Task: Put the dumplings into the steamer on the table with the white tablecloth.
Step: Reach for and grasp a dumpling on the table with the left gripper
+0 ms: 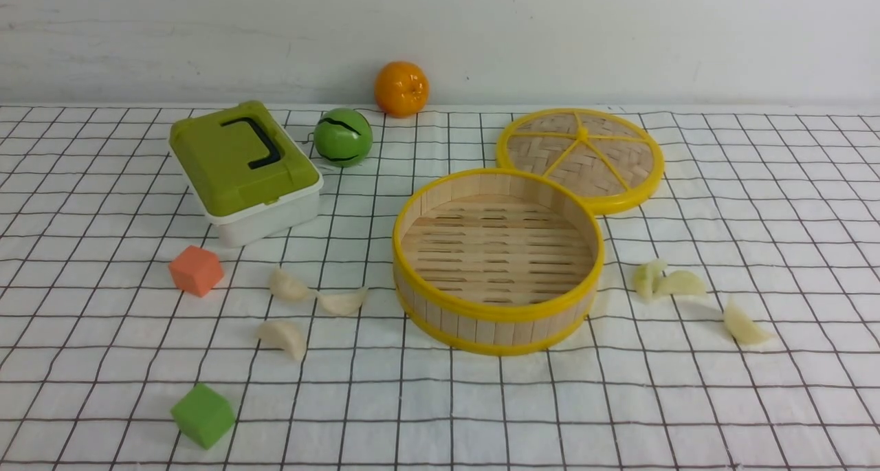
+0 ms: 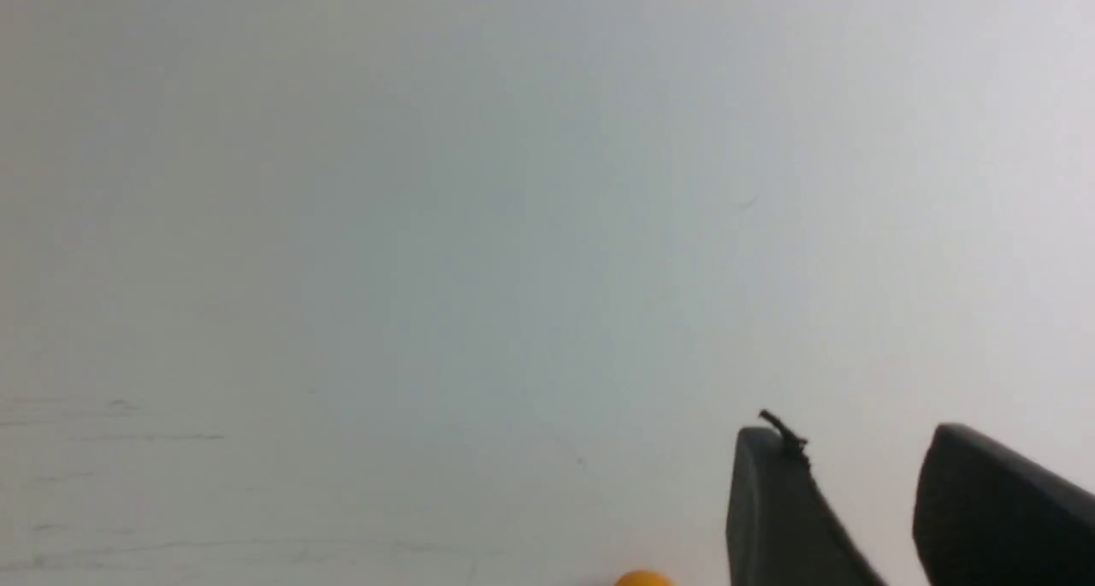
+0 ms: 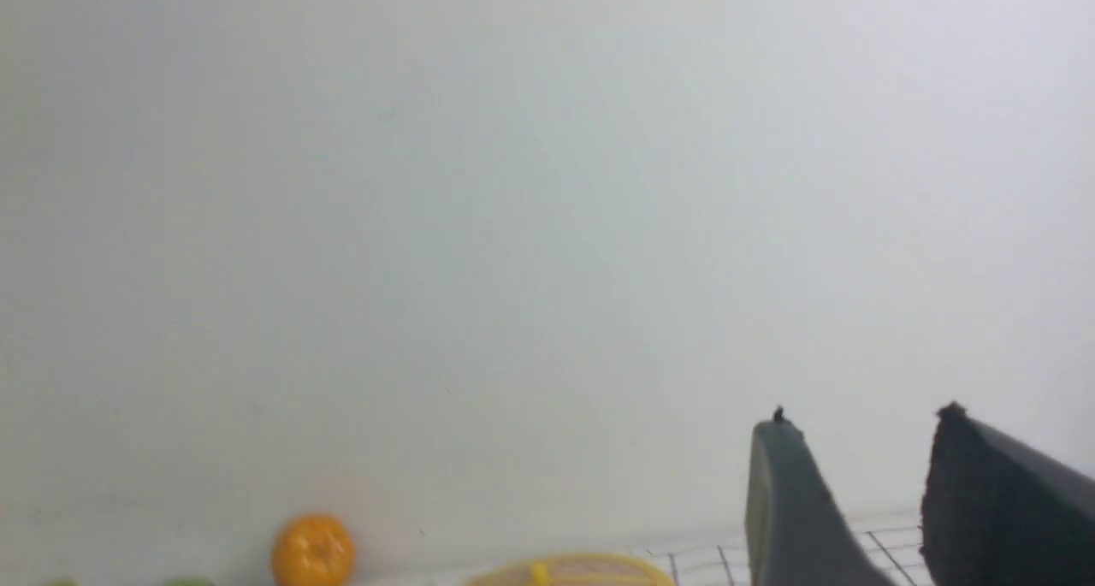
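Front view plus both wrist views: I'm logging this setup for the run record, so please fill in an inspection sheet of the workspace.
Surface: white tablecloth with a black grid, slightly wrinkled.
Job's things: steamer empty; three dumplings on its left, three more on its right, all on the cloth.
Clutter: steamer lid behind the steamer; green-lidded box; green ball; orange; orange cube; green cube.
Grippers: left gripper and right gripper both open, nothing between the jaws.
Cables: nothing seen.
Surroundings: plain white wall.
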